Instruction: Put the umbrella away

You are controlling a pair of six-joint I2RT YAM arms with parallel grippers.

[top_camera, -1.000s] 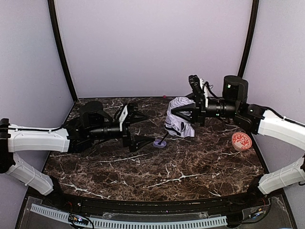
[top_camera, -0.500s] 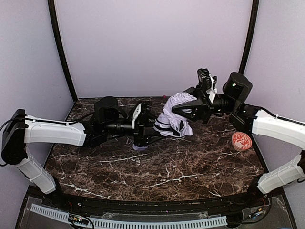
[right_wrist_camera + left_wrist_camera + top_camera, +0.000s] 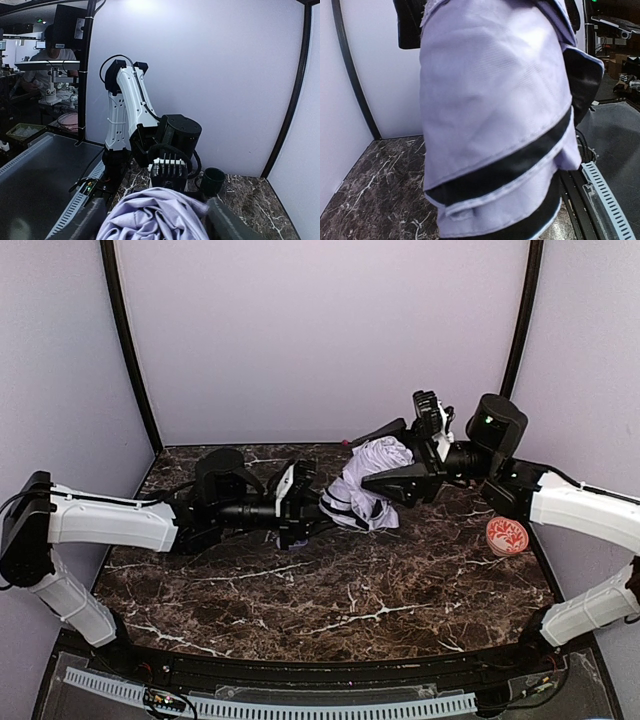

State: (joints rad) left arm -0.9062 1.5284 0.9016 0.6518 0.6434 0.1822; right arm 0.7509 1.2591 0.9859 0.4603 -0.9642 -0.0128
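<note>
two arms are drawing closer together near the middle of the bench's back edge, and we are seeing the right gripper [image 3: 362,460] opening around the bunched umbrella [image 3: 370,502], facing the left gripper [image 3: 305,508], whose grip we cannot tell, likely collapsing the shaft.

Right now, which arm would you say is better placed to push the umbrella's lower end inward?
Left, probably: the left pincer sits at the umbrella's lower end, while the right pincer straddles the bunched fabric higher up.
</note>
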